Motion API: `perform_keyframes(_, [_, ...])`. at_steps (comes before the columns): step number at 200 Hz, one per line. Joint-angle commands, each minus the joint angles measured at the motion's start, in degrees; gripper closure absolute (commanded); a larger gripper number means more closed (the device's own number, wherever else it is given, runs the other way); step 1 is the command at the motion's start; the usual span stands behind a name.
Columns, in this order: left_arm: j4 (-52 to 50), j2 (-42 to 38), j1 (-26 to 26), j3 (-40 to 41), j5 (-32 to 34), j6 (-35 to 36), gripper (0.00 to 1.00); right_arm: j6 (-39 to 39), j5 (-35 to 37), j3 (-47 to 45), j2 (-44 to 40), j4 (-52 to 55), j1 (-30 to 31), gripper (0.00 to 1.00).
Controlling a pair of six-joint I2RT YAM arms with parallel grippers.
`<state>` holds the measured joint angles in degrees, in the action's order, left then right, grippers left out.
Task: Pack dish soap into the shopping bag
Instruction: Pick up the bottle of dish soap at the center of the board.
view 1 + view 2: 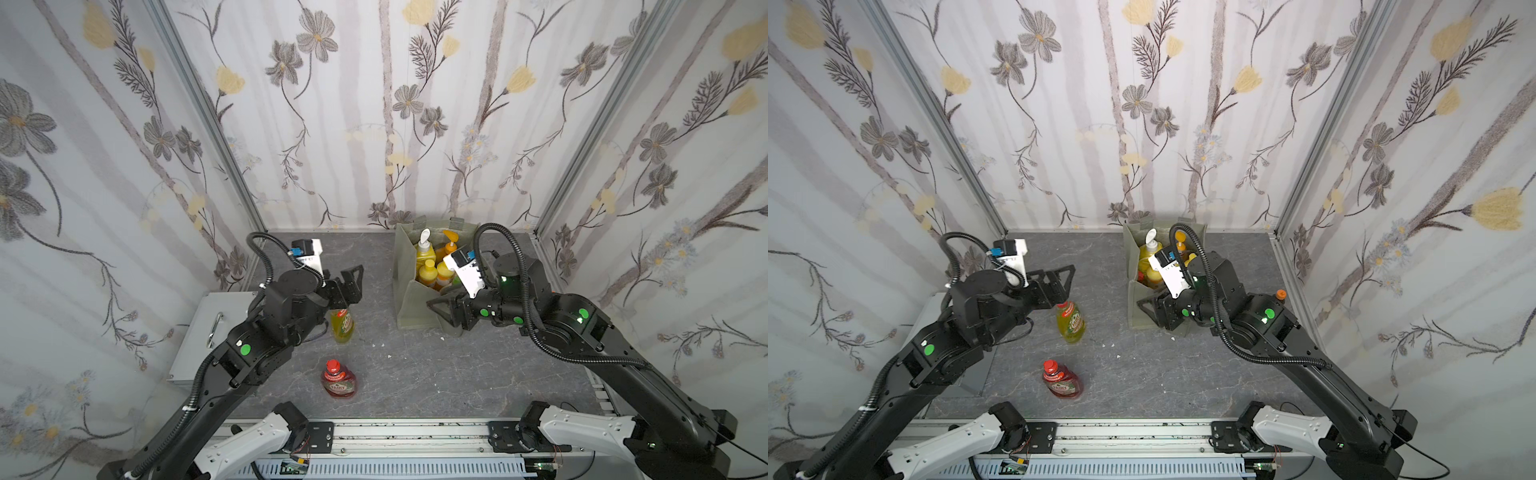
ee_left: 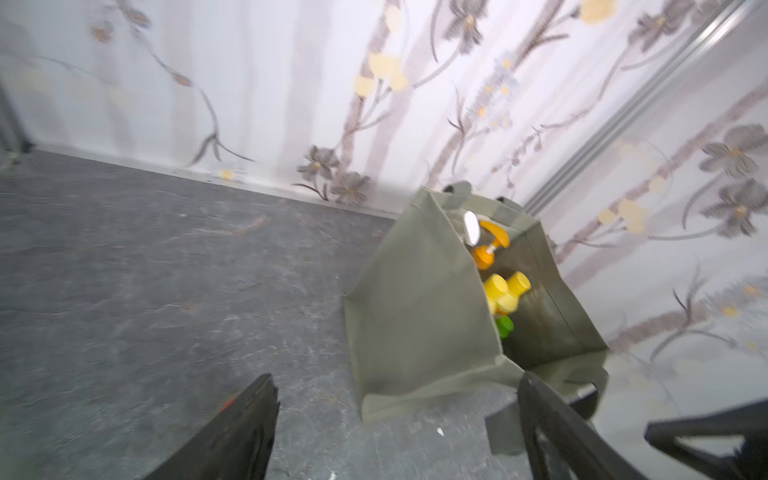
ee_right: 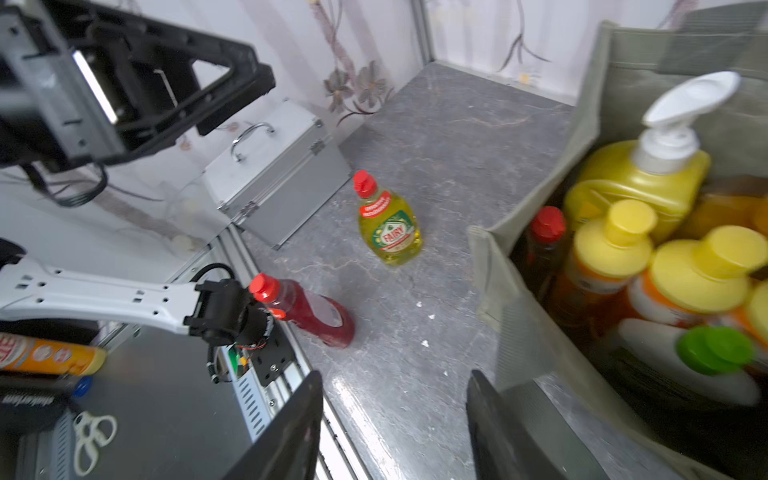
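Yellow-green red-capped plastic dish soap bottle [image 1: 343, 328] stands ungripped under the wide-open left hand [image 1: 352, 289], likely no pick step; next: draw back, leave it outside grey-green fabric shopping bag [image 1: 409, 299].

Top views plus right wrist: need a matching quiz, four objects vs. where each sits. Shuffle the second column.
Things:
1. yellow-green bottle
2. red bottle
3. white green-capped bottle
4. grey metal box

Places:
A. on the table, nearest the front rail
B. inside the shopping bag
C. at the table's left edge
D. on the table, between the box and the bag

Pairs: 1-D, 2-A, 3-B, 4-C
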<state>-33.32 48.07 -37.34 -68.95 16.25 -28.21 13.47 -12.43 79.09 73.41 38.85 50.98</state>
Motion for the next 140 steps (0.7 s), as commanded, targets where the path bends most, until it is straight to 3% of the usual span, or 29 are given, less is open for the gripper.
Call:
perform_keyframes(1, [-3.4,-1.6,5.5,1.5,2.0,1.1,0.02,0.2,-4.7,-1.1,3.2,-10.7,3.9,0.37])
perform_keyframes(61, [-0.8,-2.4,22.7,8.7,-13.6,-3.9,0.00,-6.2,-4.4,6.3,20.1,-13.8,14.0,0.36])
perform_keyframes(95, [0.6,-3.8,32.0,13.6,-22.0,-6.0,0.00,-9.0,-5.2,8.4,26.6,-14.8,18.7,0.30])
perform_keyframes(140, [0.2,-4.6,37.2,15.7,-27.6,-5.8,0.00,-10.0,-4.3,10.0,32.7,-15.5,21.4,0.26])
